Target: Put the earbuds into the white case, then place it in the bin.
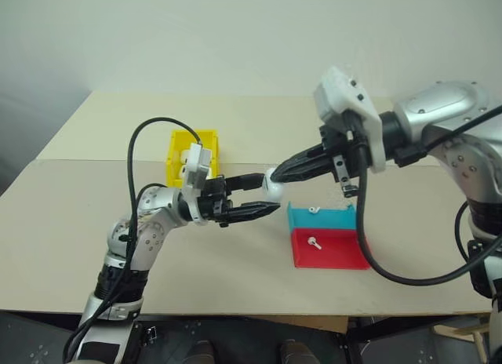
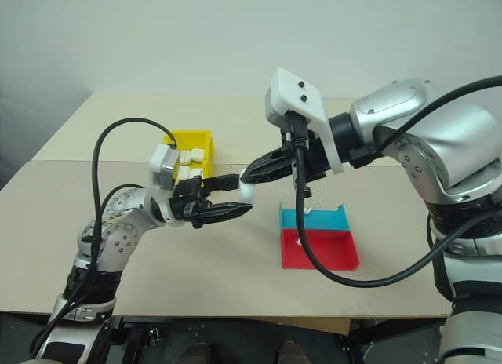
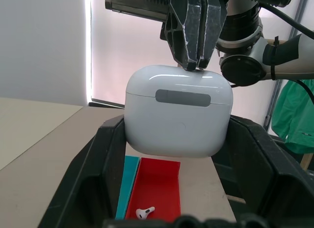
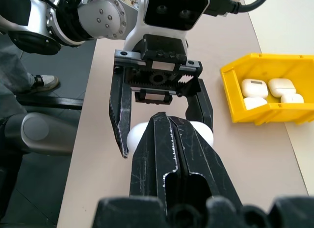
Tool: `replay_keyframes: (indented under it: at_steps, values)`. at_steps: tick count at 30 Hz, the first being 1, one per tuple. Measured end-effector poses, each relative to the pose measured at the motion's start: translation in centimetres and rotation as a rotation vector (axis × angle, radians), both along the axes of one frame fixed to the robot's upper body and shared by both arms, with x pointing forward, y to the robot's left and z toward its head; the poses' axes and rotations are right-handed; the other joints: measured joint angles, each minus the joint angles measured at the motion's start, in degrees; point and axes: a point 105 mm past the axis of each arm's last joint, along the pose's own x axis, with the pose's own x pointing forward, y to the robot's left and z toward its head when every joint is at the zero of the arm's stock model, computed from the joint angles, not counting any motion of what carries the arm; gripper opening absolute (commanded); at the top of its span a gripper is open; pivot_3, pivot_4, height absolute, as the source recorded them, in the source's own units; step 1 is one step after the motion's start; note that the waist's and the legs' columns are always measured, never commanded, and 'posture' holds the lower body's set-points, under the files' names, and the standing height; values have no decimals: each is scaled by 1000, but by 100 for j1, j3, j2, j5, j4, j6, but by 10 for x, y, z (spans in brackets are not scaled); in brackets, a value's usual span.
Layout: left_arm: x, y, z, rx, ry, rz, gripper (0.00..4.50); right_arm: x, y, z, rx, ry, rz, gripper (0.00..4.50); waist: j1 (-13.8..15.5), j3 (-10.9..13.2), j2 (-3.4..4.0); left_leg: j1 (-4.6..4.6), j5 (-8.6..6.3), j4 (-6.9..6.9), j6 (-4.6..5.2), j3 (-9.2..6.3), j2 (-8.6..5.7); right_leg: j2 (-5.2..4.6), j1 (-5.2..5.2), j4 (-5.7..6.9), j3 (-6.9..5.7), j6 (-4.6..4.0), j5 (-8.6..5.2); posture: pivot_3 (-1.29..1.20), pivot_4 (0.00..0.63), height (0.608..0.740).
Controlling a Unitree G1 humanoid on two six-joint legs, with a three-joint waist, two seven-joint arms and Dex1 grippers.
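white case point(image 3: 177, 110) clamped in left gripper point(image 1: 263, 198), lid closed

Beige table point(image 1: 235, 262), plain pale wall point(image 1: 196, 34), dark floor point(image 4: 44, 198).

Soft, even indoor light is filling the head views, with faint shadows lying on the table point(image 1: 235, 246). In the left wrist view, a bright window point(image 3: 127, 46) is glowing behind, and glare is streaking the white case point(image 3: 177, 110). Nearby fingers are blurring.
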Motion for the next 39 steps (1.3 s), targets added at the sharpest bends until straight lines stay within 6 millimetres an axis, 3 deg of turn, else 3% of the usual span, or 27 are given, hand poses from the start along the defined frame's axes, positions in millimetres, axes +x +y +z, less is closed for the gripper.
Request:
replay_keyframes:
  at_steps: [6,10,12,15,19,23,27,30,35,39]
  values:
    - [-1,1,4,-13,-15,3,2814,2,-12,2,38,16,-35,9,10,0,0,-2,0,1,0,0,-1,-1,1,-2,0,0,0,0,150,740]
    - [-3,2,11,-56,-34,21,2814,6,-27,28,261,-12,-88,9,12,0,-1,1,0,0,0,-2,0,0,8,-4,-2,0,0,0,150,740]
    - [0,6,14,-76,-41,54,2814,10,-35,26,321,-11,-134,9,14,0,-1,0,0,1,0,-2,0,-1,8,-3,-1,0,0,0,150,740]
    - [8,14,22,-119,-59,151,2814,18,-49,9,396,9,-227,9,17,0,-1,0,0,5,0,-4,-1,-1,9,-2,-2,1,1,0,150,740]
    - [39,37,35,-173,-76,480,2814,20,-54,-22,433,11,-317,9,4,0,0,-1,0,5,0,-5,-2,-2,6,1,1,2,2,0,150,740]
    - [84,62,41,-194,-54,904,2814,18,-45,-27,463,-62,-363,9,19,0,0,6,1,8,0,-9,-4,-1,16,1,-1,5,4,0,150,740]
    - [118,94,20,-115,-13,1259,2814,17,-38,-27,507,-74,-371,9,16,0,0,2,0,5,0,-9,-6,-1,11,0,-1,5,4,0,150,740]
    - [135,102,1,-41,38,1382,2814,17,-36,-27,514,-76,-374,9,33,0,0,-3,1,5,-1,-9,-6,-2,9,-3,-3,5,4,0,150,740]
    - [159,104,-7,30,96,1477,2814,16,-32,-26,521,-70,-361,9,72,0,0,-2,0,4,-1,-9,-8,-2,11,-6,-5,5,4,0,150,740]
    - [170,97,-26,88,140,1454,4037,15,-31,-26,524,-66,-354,0,70,0,0,-3,0,1,-1,-9,-8,-2,9,-7,-5,5,4,0,150,740]
